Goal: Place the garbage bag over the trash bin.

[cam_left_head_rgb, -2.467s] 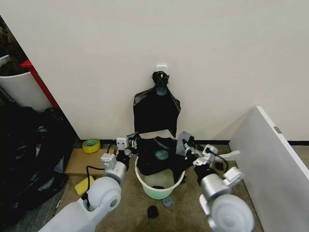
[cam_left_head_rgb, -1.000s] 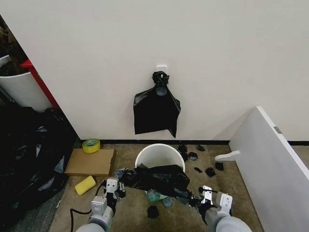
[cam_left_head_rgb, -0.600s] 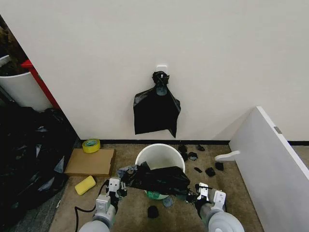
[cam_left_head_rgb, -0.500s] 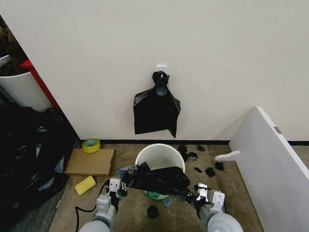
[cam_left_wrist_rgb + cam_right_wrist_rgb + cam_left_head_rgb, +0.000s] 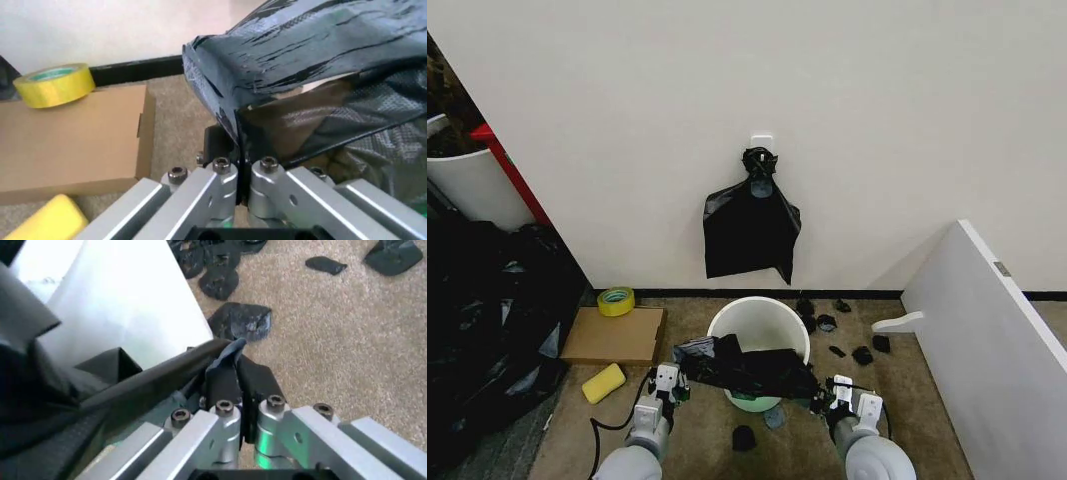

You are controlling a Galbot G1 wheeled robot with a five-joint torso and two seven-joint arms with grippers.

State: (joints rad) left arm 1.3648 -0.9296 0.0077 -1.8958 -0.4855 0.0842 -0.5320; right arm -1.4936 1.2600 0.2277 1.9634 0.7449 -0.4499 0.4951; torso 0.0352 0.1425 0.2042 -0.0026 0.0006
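My left gripper (image 5: 673, 381) pinches one edge of the garbage bag (image 5: 745, 367), fingers clamped tight on the plastic; my right gripper (image 5: 829, 391) pinches the opposite edge likewise. The bag stretches between them across the trash bin's (image 5: 757, 322) near rim, on the carpet (image 5: 927, 400).

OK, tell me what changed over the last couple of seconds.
Both grippers, left and right, kept their pinch on the bag and drew it back from the far side of the bin to its near rim, lower down. The bin, tape and box stayed put.
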